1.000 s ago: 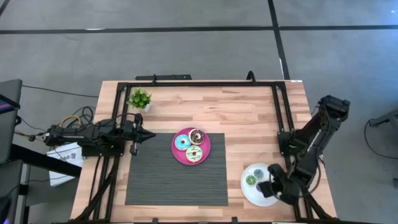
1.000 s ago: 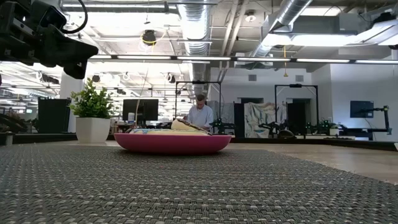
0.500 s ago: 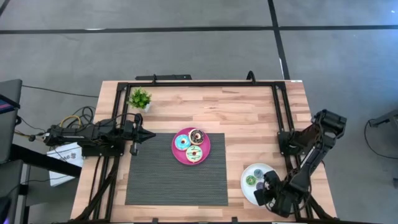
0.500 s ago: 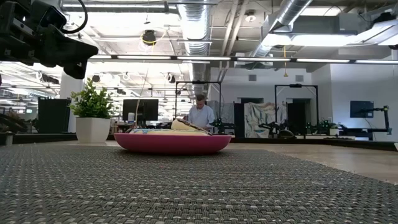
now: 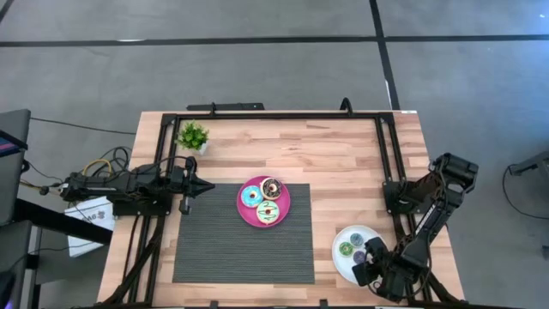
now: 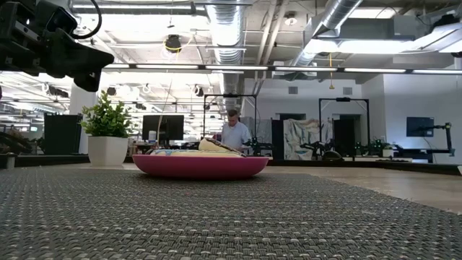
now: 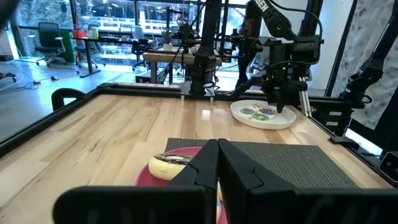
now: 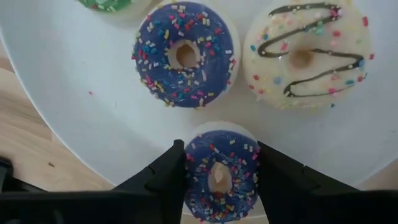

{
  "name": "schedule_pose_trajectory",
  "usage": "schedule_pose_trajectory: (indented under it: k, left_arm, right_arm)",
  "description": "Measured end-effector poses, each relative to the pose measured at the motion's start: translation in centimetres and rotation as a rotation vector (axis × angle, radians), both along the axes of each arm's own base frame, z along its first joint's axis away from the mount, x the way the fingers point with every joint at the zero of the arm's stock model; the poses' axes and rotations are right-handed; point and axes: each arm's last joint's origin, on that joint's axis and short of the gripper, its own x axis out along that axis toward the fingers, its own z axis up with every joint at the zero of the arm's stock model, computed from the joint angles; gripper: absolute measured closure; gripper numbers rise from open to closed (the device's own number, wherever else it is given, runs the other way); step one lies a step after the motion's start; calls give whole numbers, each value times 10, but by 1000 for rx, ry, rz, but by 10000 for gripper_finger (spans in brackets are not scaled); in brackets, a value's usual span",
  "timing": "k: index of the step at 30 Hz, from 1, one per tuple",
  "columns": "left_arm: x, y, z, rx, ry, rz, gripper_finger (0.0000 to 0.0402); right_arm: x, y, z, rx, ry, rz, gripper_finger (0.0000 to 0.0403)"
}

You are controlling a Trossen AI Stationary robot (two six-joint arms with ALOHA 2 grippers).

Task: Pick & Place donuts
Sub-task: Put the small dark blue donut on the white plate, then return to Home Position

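Your right gripper (image 8: 217, 171) is down over the white plate (image 5: 341, 262) at the desk's (image 5: 343, 163) near right corner. Its fingers (image 8: 163, 175) sit on either side of a purple sprinkled donut (image 8: 219, 174), though you cannot tell how firmly they hold it, if at all. That donut lies at the plate's edge. Just beyond it on the same plate you have a second purple sprinkled donut (image 8: 184, 56) and a cream donut with a chocolate zigzag (image 8: 308, 53), side by side, plus a green donut (image 8: 107, 4) partly out of the right wrist view.

Your left gripper (image 5: 199, 185) waits at the desk's left side, fingers (image 7: 239, 171) clenched together with nothing between them, pointing toward the pink plate (image 5: 244, 210). That plate rests on the far edge of the grey woven mat (image 5: 243, 253) and carries three donuts: a blue one (image 5: 250, 196), a chocolate-brown one (image 5: 271, 186) and a green one (image 5: 268, 211).

A small potted plant (image 5: 193, 136) stands near the desk's far left corner. In the low view a person (image 6: 233, 133) shows in the room beyond.
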Motion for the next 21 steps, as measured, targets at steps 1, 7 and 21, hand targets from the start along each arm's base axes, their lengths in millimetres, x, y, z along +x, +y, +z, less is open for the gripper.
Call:
schedule_pose_trajectory:
  k: [1, 7, 21]
  left_arm:
    - [0, 0, 0, 0, 0, -1, 402]
    - [0, 0, 0, 0, 0, 0, 402]
    - [0, 0, 0, 0, -1, -1, 402]
  right_arm:
    - [0, 0, 0, 0, 0, -1, 236]
    - [0, 0, 0, -1, 0, -2, 197]
    - [15, 2, 18, -10, -1, -17, 157]
